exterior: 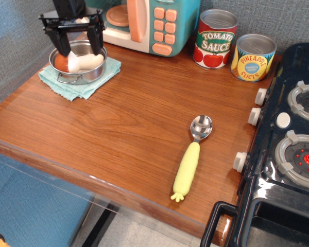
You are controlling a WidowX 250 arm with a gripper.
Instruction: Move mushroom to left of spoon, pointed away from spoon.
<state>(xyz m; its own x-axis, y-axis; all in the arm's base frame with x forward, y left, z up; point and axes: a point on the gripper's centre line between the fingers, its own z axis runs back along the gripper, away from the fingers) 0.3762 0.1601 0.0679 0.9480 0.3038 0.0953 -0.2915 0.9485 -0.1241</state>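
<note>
Black gripper [78, 45] hangs with its jaws spread wide over the metal pot [95, 73], holding nothing. Inside the pot, which sits on a teal cloth [74, 87], lies the mushroom [82, 62], cap pointing left. Well apart, the spoon [191, 156] rests on the wooden counter [118, 123] near the stove [288, 149].

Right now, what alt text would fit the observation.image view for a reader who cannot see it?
The open tool hangs over a metal pot on a teal cloth, fingers straddling the mushroom inside. The spoon lies apart on the wooden counter, near a toy stove.
</note>
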